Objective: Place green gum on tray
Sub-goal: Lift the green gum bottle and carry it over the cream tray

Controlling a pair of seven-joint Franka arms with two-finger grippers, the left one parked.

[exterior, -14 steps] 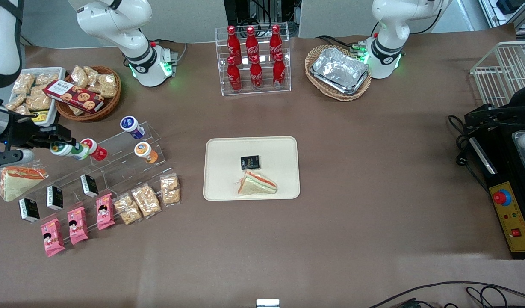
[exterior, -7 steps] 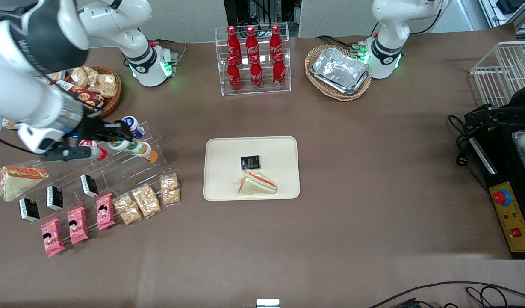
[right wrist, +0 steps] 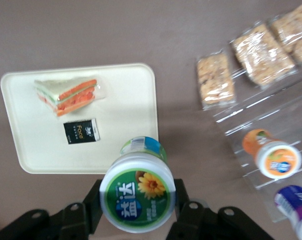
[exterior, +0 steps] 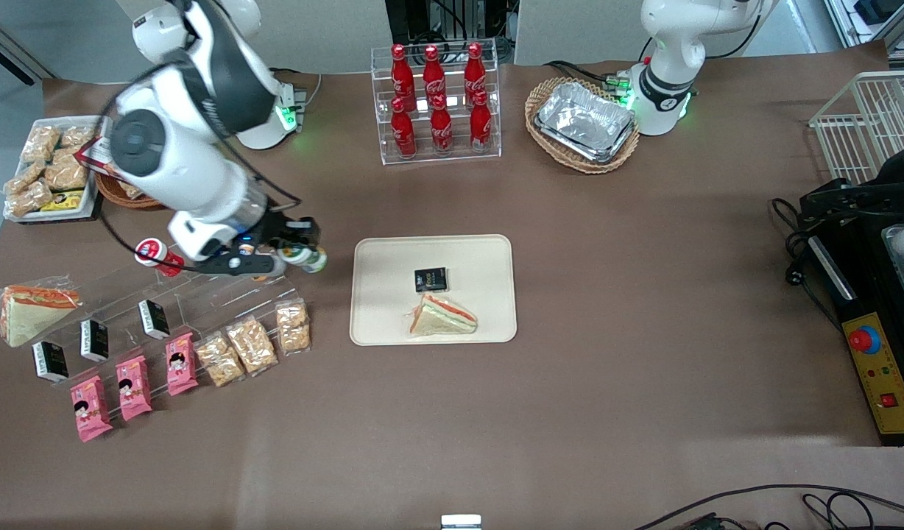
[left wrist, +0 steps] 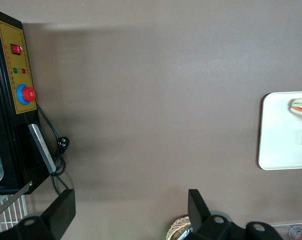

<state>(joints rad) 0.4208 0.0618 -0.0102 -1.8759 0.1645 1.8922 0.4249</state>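
green gum [right wrist: 138, 197], a small white cylindrical canister with a white-rimmed lid and a flower on its green label, sits pinched between the two black fingers [right wrist: 93, 200] of the right arm's gripper [exterior: 302, 255]. the gripper hangs in the air above the brown table [exterior: 606, 294], just beside the edge of the flat cream rectangular tray [exterior: 378, 254] that faces the working arm's end, with the canister [exterior: 307, 258] not yet over the tray. on the tray [right wrist: 136, 85] lie a wrapped triangular sandwich [exterior: 442, 316] and a small black packet [exterior: 431, 279], the packet farther from the front camera than the sandwich. in the wrist view the orange-lidded canister [right wrist: 272, 155] and a purple-lidded canister [right wrist: 295, 205] rest on a clear acrylic stepped stand [right wrist: 285, 112], near clear bags of golden snacks [right wrist: 216, 78].
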